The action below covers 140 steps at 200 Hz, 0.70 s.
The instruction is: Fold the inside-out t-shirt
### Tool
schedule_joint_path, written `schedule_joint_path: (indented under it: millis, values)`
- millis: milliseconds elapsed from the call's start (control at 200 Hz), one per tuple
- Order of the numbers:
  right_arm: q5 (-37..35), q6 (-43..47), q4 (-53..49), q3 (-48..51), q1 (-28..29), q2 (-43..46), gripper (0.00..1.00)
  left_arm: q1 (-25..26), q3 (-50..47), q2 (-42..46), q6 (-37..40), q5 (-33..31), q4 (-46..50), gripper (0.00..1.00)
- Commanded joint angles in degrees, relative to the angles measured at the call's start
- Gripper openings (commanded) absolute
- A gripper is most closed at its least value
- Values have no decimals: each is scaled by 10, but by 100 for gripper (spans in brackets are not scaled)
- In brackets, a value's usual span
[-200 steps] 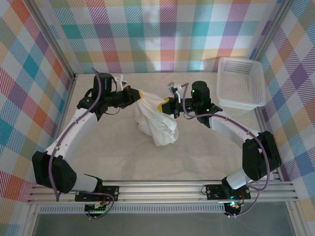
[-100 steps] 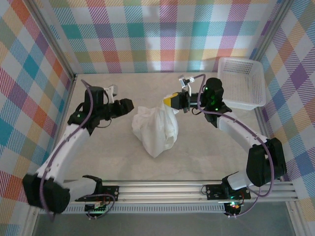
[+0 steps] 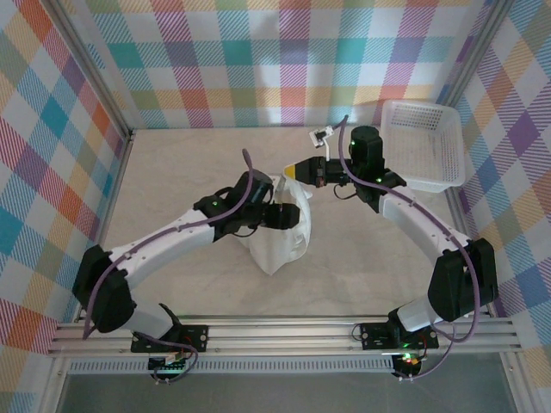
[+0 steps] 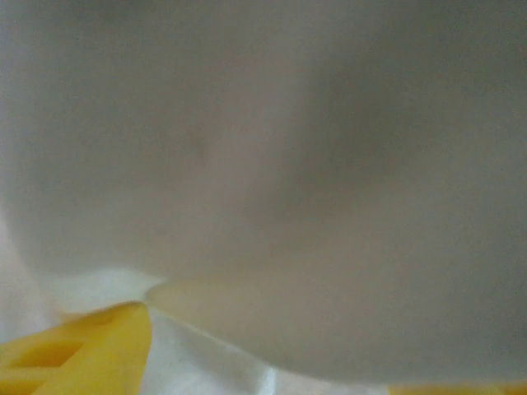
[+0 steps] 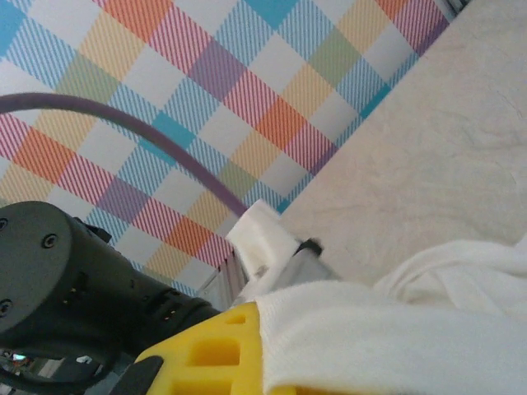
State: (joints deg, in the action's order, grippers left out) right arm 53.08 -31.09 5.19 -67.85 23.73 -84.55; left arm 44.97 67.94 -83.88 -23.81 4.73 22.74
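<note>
The inside-out t-shirt [image 3: 274,243] is a bunched white heap in the middle of the table. My right gripper [image 3: 298,170] is shut on its upper edge at the far side. In the right wrist view, white cloth [image 5: 395,329] is pinched against the yellow finger [image 5: 206,354]. My left arm reaches across from the left, and its gripper [image 3: 288,215] is pushed into the heap. In the left wrist view, blurred cloth [image 4: 288,164] lies right against the lens. One yellow finger [image 4: 90,350] stands far left and a sliver of the other far right, so the jaws are open.
A white mesh basket [image 3: 413,183] stands at the back right against the checked wall, just behind my right arm. Bare beige table [image 3: 172,172] surrounds the shirt. A black motor housing [image 5: 66,280] shows at the left of the right wrist view.
My left gripper let go of the shirt's left corner, opened, and swung right into the middle of the heap. My right gripper drew back and right a little with the cloth.
</note>
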Motion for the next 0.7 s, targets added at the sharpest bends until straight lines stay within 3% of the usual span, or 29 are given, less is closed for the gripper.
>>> schedule_joint_path:
  millis: [0, 65, 155, 195, 240, 290, 380, 440, 510, 570, 635, 695]
  values:
    - [17, 32, -36, -13, 5, 14, 0, 4, 54, 6, 7, -88, 13, 68]
    - [0, 61, -79, -17, 2, 19, 0, -3, 58, 13, 23, -93, 25, 45]
    - [-71, 111, -149, -7, -8, 33, 0, -22, 45, 31, 54, 1, 28, 14]
    - [-89, 142, -169, 11, -10, 41, 0, -22, 34, 46, 69, 23, 38, 7]
    - [-97, 182, -185, 37, -8, 52, 0, -22, 8, 70, 77, 37, 44, 5]
    - [-99, 220, -196, 74, -1, 68, 0, -22, -20, 106, 85, 52, 45, 12]
    - [-119, 305, -220, 149, 41, 96, 0, -27, -70, 170, 77, 44, 44, 52]
    - [-115, 323, -244, 186, 74, 99, 5, -34, -87, 193, 61, 22, 50, 66]
    - [-95, 306, -281, 204, 94, 91, 20, -43, -82, 192, 45, -14, 79, 69]
    - [-93, 271, -307, 201, 93, 99, 26, -45, -66, 169, 38, -45, 110, 69]
    - [-149, 229, -314, 191, 90, 126, 34, -49, -46, 132, 33, -64, 136, 69]
    - [-242, 152, -296, 186, 74, 151, 52, -51, -28, 88, 30, -66, 152, 69]
